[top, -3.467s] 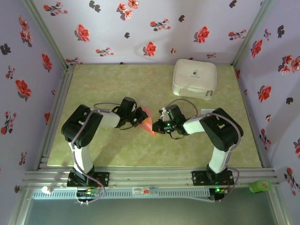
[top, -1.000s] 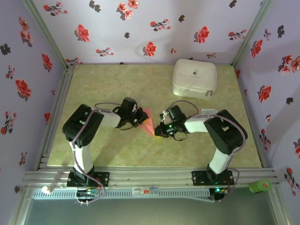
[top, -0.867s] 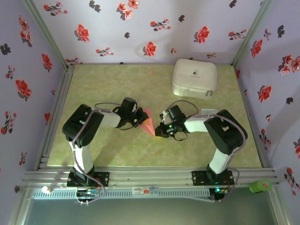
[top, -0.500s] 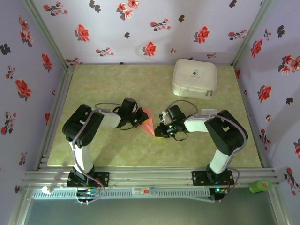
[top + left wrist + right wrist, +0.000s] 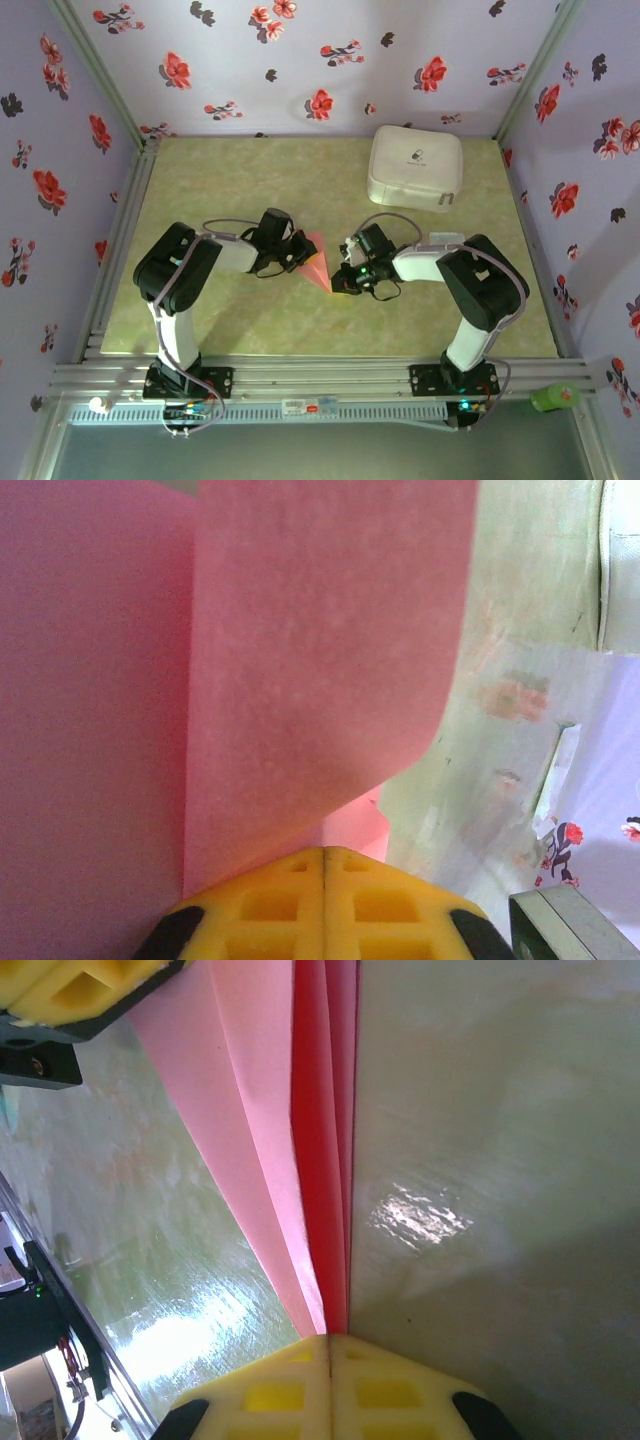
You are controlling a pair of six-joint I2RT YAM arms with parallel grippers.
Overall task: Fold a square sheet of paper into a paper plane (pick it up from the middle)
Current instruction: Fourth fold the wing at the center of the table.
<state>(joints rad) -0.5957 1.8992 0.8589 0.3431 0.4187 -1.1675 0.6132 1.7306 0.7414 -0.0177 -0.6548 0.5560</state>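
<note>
Paper plane [image 5: 316, 262] partly folded above the counter [image 5: 230, 180]. Left end effector [image 5: 323, 855] and right end effector [image 5: 330, 1340], each pressed together, pinch its layered creases. Wing shaping appears unfinished.

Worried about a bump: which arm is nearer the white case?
Right. The right arm lies on the near side of the white case; the left arm is farther off, to its near-left.

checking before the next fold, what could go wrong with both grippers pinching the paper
The left gripper and right gripper are both shut on the folded salmon-red paper, so pulling apart could tear it. The right gripper pinches only the narrow tip, which might slip out.
</note>
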